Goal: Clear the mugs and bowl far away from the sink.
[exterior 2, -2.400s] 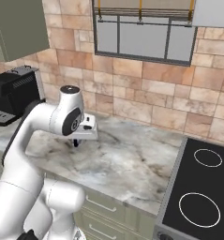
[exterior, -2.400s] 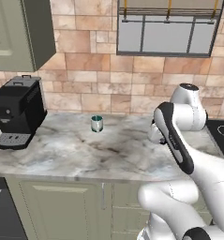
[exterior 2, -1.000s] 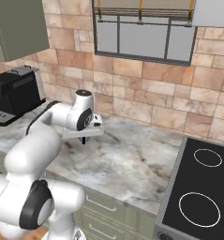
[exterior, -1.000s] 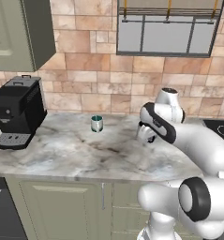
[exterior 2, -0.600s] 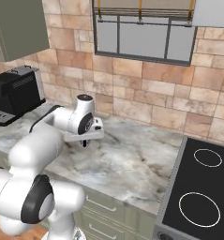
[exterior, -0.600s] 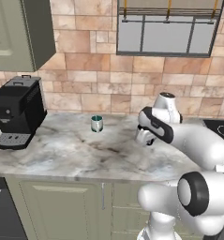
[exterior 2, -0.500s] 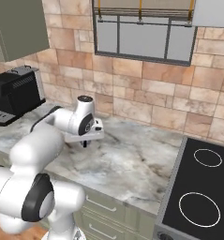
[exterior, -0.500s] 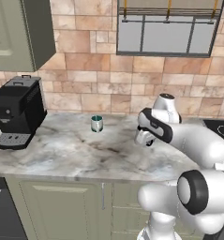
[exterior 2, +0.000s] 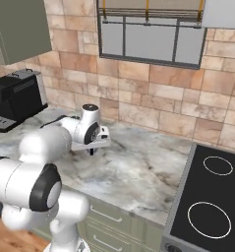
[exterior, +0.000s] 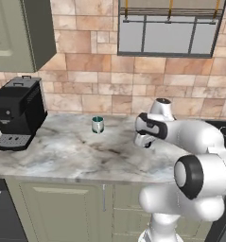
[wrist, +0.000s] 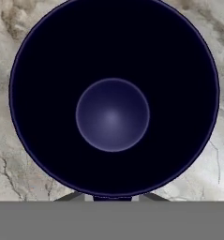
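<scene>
Hand view: navy mug (wrist: 112,98) hides fingertips; jaws clamped on its handle.

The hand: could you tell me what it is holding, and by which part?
The hand is shut on the navy mug, gripping its handle.

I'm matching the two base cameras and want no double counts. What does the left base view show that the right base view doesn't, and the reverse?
Left base view: the teal-rimmed mug standing on the counter, apart from the arm. Right base view: the stovetop with its two ring burners. Both share the black coffee machine, the marble counter, the brick wall, the window and the white arm reaching low over the counter.
</scene>
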Motion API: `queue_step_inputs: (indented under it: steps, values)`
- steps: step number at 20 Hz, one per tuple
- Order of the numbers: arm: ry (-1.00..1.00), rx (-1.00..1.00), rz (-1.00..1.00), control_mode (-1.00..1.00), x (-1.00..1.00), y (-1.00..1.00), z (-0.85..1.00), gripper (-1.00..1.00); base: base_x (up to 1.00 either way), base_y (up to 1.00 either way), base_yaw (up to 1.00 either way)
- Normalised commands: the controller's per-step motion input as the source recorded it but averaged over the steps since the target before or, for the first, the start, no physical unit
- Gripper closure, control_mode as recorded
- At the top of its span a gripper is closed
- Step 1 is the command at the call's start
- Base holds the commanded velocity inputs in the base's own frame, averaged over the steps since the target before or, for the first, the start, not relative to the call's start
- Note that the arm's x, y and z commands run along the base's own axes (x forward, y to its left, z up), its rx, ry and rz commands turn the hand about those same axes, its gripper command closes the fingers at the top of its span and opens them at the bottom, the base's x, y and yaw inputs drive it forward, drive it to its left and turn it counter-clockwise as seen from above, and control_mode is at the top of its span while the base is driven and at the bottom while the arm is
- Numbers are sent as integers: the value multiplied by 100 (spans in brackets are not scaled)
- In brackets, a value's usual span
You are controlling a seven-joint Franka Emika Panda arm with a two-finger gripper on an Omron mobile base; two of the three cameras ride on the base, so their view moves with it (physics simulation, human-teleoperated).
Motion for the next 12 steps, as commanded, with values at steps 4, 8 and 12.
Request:
queue_step_inputs:
  steps: [4, 8, 12]
  values:
    - [0, 0, 0, -100, 34, 0, -12, 100, 0, 0, 0]
    - [0, 0, 0, -100, 34, 0, -11, 100, 0, 0, 0]
    - [0, 0, 0, -100, 31, 0, -11, 100, 0, 0, 0]
